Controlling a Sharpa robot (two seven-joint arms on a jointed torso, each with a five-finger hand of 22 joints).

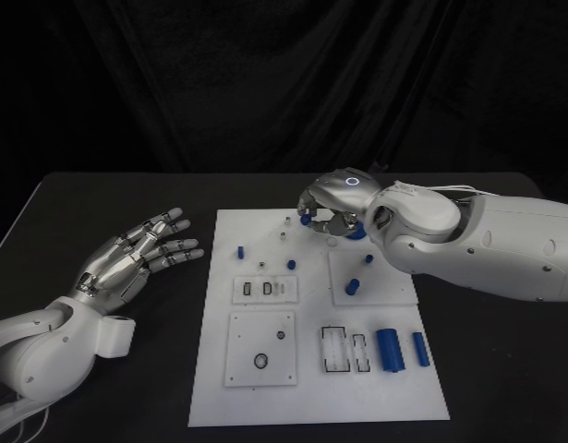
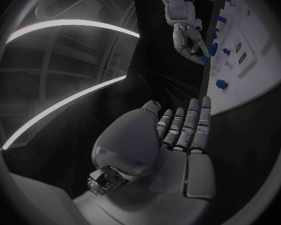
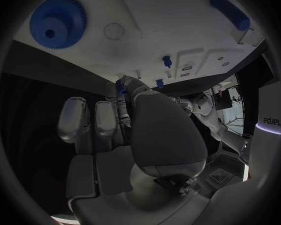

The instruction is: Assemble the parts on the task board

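Head view: the right hand point(image 1: 334, 205) is seen curled over the far edge of the task board point(image 1: 313, 406), its fingers closed around a small blue part point(image 1: 307, 221) just above the board's surface. The left hand point(image 1: 144, 251) is held over the black table point(image 1: 84, 208) beside the board's left edge, fingers spread and holding nothing. Two blue cylinders point(image 1: 392, 350) are laid near the board's right edge, and smaller blue pegs point(image 1: 355, 285) are set in its middle.

Left wrist view: the left hand point(image 2: 181, 135) is shown flat, with fingers straight and side by side, nothing in them. Beyond it, the right hand point(image 2: 192, 46) is seen bent down at the edge of the task board point(image 2: 253, 80), a blue part point(image 2: 205, 59) at its fingertips.

Right wrist view: the right hand point(image 3: 125, 130) is seen from behind, fingers drawn together toward the task board point(image 3: 178, 25); a blue part point(image 3: 119, 87) is held at their tips. A blue gear point(image 3: 58, 21) is lying on the board, and a blue cylinder point(image 3: 230, 11) well apart from it.
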